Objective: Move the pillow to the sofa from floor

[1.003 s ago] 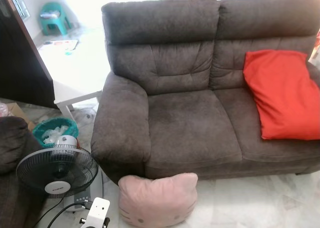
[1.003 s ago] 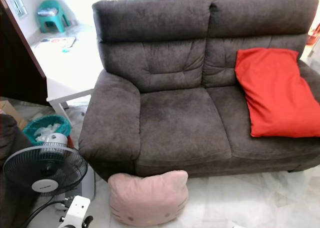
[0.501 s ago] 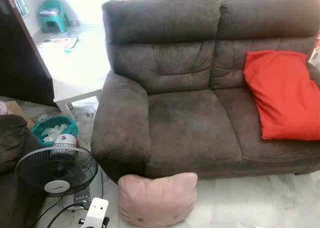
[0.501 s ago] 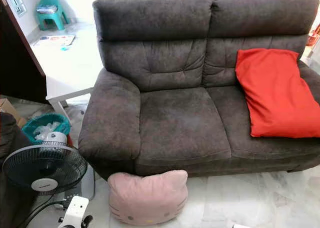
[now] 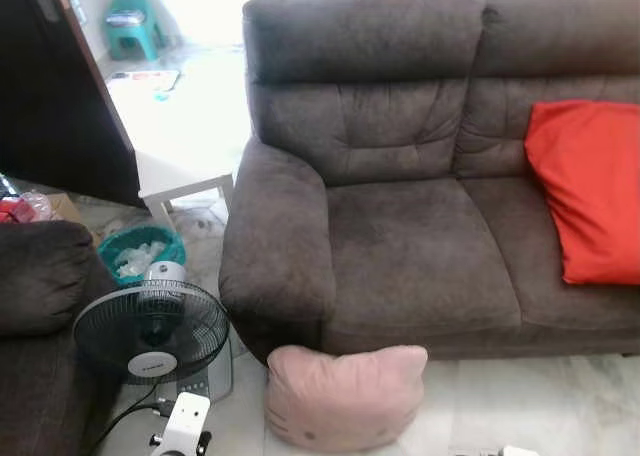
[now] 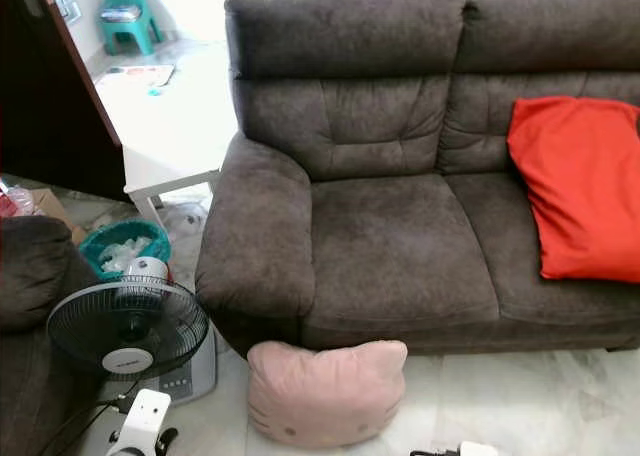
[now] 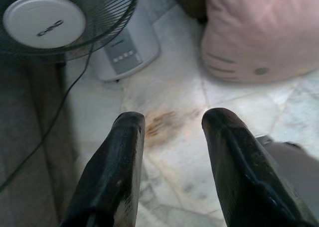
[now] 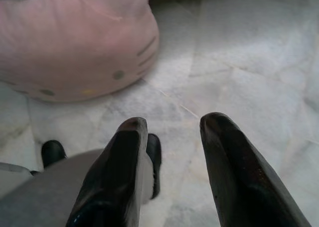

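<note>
A pink cat-face pillow stands on the pale tiled floor, leaning against the front of the dark grey sofa below its left seat. The same pillow lies ahead of my left gripper, which is open and empty above the floor. My right gripper is open and empty too, hanging over the tiles with the pillow a short way beyond it. The white end of my left arm shows at the bottom edge, left of the pillow.
A red cushion rests on the sofa's right seat. A black standing fan with a cord sits left of the pillow, a teal bin behind it, and another dark armchair at far left. A white low table stands behind.
The whole scene has shifted to the right, so the camera has turned left. The pillow, sofa and fan keep their places relative to each other.
</note>
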Robot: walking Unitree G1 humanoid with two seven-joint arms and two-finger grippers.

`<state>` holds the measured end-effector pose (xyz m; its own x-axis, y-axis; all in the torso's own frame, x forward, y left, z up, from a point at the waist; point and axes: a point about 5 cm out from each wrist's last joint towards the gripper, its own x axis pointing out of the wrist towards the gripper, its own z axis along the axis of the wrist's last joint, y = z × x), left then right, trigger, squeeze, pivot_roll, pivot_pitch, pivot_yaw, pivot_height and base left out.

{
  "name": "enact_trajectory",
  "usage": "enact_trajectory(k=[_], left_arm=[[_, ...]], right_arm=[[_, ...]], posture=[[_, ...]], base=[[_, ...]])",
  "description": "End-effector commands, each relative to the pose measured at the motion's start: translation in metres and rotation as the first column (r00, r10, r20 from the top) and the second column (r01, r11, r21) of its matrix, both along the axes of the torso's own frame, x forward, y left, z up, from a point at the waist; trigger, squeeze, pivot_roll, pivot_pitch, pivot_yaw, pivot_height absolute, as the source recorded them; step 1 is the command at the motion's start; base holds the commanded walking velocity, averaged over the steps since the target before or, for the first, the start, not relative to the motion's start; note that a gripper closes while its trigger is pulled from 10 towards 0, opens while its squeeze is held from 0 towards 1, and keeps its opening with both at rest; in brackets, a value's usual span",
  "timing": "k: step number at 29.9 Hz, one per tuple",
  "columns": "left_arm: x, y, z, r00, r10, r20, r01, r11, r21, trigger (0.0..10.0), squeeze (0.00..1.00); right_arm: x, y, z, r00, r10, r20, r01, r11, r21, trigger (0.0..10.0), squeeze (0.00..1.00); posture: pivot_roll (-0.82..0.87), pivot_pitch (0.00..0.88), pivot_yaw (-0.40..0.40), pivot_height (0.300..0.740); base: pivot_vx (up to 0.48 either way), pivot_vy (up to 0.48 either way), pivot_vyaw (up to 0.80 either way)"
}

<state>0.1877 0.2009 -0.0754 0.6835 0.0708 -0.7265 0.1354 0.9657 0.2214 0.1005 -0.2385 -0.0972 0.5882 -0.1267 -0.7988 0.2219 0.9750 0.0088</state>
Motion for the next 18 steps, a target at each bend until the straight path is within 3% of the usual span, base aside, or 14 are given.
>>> enact_trajectory(k=[1,16,18], left_arm=[[-0.0034,0.0003,-0.0017,1.000,-0.005,-0.011,0.005,1.000,0.005,10.0,0.00],[-0.0042,0.0000,-0.0023,1.000,0.008,-0.015,-0.009,1.000,-0.006,10.0,0.00],[-0.0042,0.0000,-0.0023,1.000,0.009,-0.015,-0.009,1.000,-0.005,10.0,0.00]], right_arm=[[0.0007,-0.0033,0.0010,1.000,0.002,0.000,-0.002,1.000,-0.009,10.0,0.00],[0.0022,-0.0031,0.0017,0.999,0.048,0.002,-0.048,0.999,-0.013,10.0,0.00],[0.0028,-0.0028,0.0020,0.998,0.062,0.004,-0.062,0.998,-0.011,10.0,0.00]], posture=[[-0.02,0.000,0.014,0.740],[-0.02,0.000,0.011,0.740],[-0.02,0.000,0.011,0.740]], base=[[0.000,0.000,0.00],[0.000,0.000,0.00],[0.000,0.000,0.70]])
